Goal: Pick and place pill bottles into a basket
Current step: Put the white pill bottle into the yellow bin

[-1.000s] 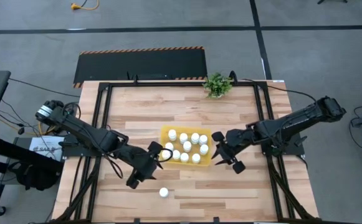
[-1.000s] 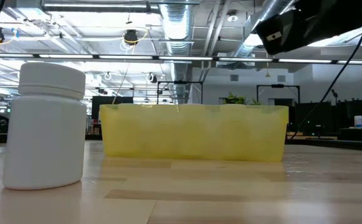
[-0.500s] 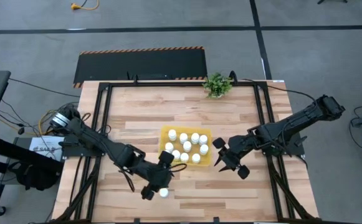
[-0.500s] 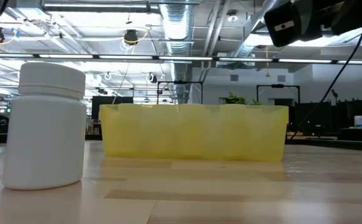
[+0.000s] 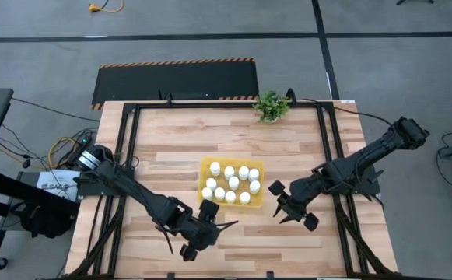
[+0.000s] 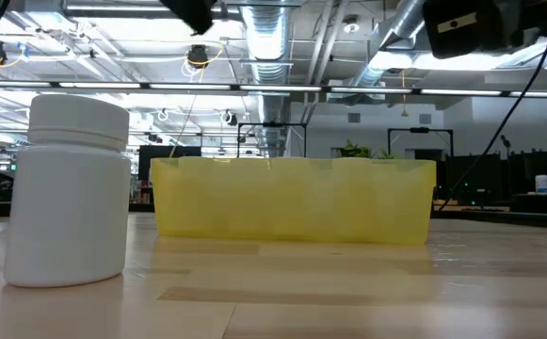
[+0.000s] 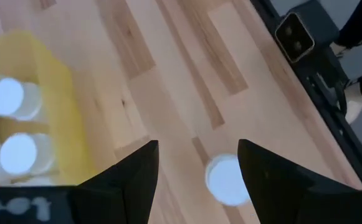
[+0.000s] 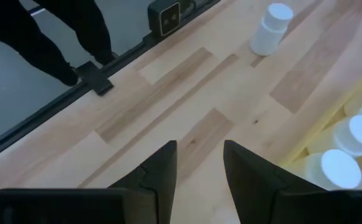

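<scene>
The yellow basket [image 5: 259, 165] lies mid-table with several white pill bottles [image 5: 233, 182] standing in it. One more pill bottle [image 6: 67, 189] stands upright on its base on the wood, near the table's near edge. In the left wrist view its cap [image 7: 226, 180] shows below and between my fingers. My left gripper [image 5: 212, 227] hangs open above this bottle and hides it in the high view. My right gripper [image 5: 294, 210] is open and empty, to the right of the basket's near right corner.
A small green potted plant [image 5: 271, 106] stands at the table's far edge. A black frame [image 5: 129, 140] runs along the table's sides. Bare wood lies between the basket and the near edge. A black mat [image 5: 175, 82] lies on the floor beyond the table.
My left gripper has swung from beside the basket's near left corner toward the near edge and a little right, ending over the lone bottle. My right gripper has drawn away from the basket, toward the right and near edges. The bottles have kept still.
</scene>
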### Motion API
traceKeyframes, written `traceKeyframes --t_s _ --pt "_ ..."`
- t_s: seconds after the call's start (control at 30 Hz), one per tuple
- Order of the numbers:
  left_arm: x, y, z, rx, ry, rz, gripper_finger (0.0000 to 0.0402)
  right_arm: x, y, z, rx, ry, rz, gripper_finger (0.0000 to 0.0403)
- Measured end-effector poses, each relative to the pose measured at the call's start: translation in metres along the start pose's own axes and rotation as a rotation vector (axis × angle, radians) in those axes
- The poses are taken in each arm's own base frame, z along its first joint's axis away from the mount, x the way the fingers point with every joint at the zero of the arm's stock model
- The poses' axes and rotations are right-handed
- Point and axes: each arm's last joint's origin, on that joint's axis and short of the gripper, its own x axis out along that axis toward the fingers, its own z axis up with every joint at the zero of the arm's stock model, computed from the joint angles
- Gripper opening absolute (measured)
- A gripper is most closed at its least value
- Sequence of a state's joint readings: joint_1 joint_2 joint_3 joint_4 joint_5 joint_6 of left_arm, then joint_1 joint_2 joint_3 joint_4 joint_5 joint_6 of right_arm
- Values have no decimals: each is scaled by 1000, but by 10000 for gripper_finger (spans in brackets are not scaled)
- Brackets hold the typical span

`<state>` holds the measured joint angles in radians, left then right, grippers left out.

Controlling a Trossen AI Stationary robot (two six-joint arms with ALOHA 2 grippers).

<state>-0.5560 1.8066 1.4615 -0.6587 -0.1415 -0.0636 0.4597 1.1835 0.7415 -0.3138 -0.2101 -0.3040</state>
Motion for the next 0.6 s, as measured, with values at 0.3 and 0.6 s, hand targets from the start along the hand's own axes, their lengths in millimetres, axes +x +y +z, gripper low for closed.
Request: traceKeyframes --t_s 0.3,0.6 --pt "-2 -3 -2 -76 64 2 217 1 2 1 9 -1 7 124" --pt "-3 -9 -5 59 94 -5 233 0 2 1 8 -7 -1 124"
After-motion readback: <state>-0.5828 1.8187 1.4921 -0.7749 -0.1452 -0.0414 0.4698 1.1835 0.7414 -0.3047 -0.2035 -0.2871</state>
